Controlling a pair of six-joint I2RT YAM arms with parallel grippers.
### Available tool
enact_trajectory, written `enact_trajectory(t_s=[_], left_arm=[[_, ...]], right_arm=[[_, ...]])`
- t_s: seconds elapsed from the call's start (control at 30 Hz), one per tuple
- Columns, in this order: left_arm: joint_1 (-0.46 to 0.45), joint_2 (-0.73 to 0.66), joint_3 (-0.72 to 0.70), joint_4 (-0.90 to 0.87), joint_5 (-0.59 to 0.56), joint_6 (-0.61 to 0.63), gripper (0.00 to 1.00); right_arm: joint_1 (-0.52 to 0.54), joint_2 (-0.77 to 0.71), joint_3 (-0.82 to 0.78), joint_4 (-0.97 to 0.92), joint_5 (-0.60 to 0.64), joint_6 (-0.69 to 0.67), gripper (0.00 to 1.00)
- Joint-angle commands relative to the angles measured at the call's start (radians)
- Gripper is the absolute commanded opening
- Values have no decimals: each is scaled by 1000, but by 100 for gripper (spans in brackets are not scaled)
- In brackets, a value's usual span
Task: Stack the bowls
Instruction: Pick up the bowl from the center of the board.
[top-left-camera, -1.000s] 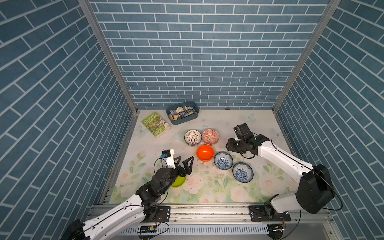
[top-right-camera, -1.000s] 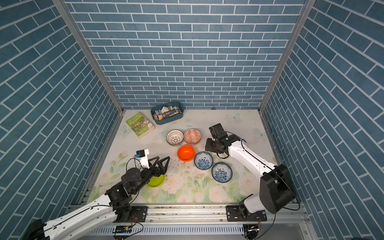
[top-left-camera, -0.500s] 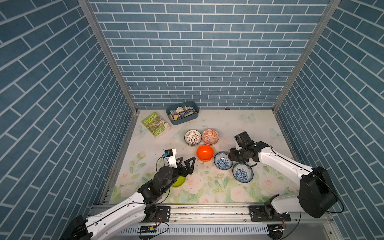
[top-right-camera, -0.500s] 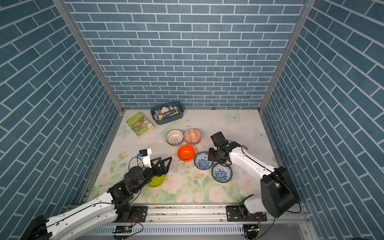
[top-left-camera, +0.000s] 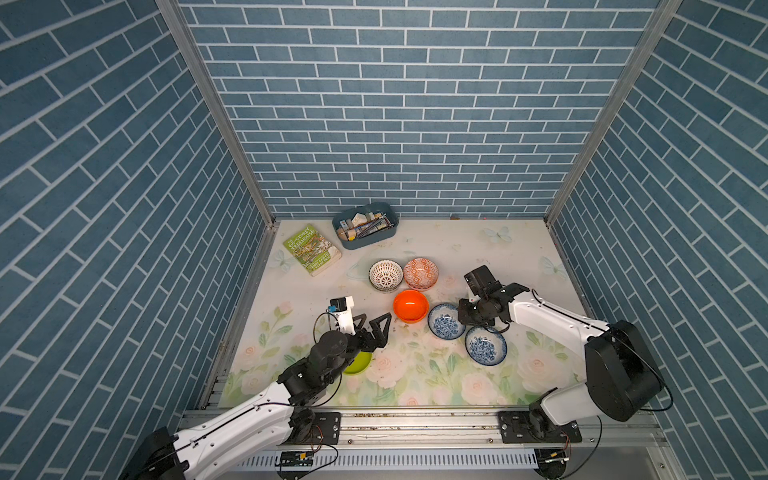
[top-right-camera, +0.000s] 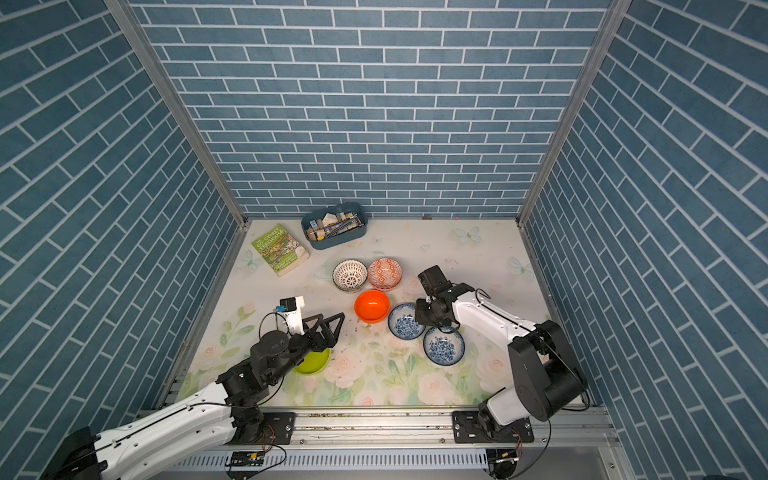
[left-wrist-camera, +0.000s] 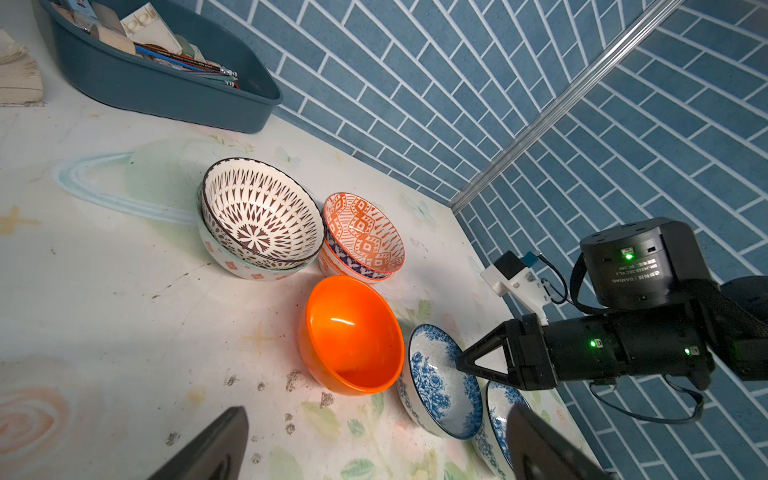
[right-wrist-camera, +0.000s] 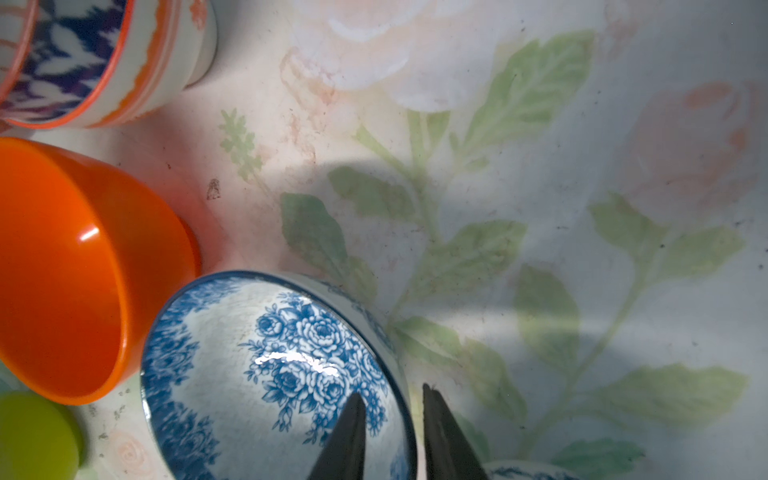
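While the left gripper (top-left-camera: 374, 319) hangs with its pointed black fingers spread wide, its arm half hides a glossy lime green bowl (top-left-camera: 360, 363); a paperback book (top-left-camera: 311, 249) and a blue plastic tray (top-left-camera: 365, 243) of pencils lie at the back. Mid-table, a lattice-print bowl (top-left-camera: 385, 274) nests in a grey-green bowl (left-wrist-camera: 232, 262) beside stacked orange-white patterned bowls (top-left-camera: 420, 272), with a smooth orange bowl (top-left-camera: 410, 305) nearer. The right gripper (right-wrist-camera: 390, 390) straddles the rim of a blue floral bowl (top-left-camera: 445, 325), jaws narrowed, pinch not discernible; a second floral bowl (top-left-camera: 485, 345) sits just beside.
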Motion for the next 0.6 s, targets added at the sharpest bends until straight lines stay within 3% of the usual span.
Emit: enact_trajectory(t_s=[0.0,0.27,0.57], left_arm=[[9,4,25,15,1,6,100],[16,10,25,14,7,4,100],[18,22,31,12,9,3,100]], right_arm=[[-4,24,5,8,8,-18,22],[-9,26,6,8,37,-24,1],[-74,-9,1,12,51,-30,0]])
